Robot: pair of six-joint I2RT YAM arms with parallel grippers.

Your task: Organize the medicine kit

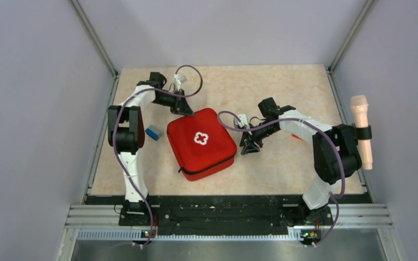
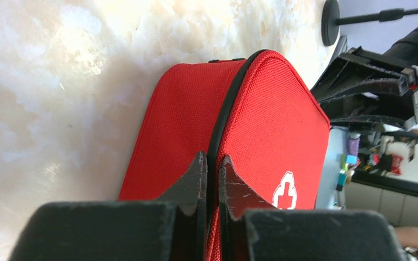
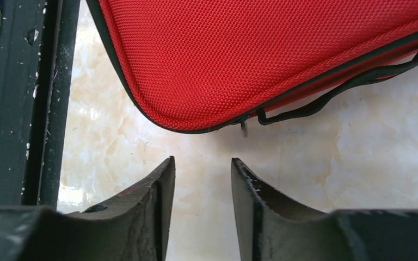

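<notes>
Holding in my left jaws: medicine kit (image 1: 212, 152), pinched nearly shut on its black seam (image 2: 226, 109), far edge
My right jaws: parted, empty, just beside its right corner
Kit place: counter (image 1: 283, 87) middle, cross up

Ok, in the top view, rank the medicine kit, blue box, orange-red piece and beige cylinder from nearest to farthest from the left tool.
1. medicine kit, far edge pinched in the left tool.
2. blue box, just left of the kit.
3. orange-red piece, beyond the kit by the right arm.
4. beige cylinder, clamped at the far right edge.
</notes>
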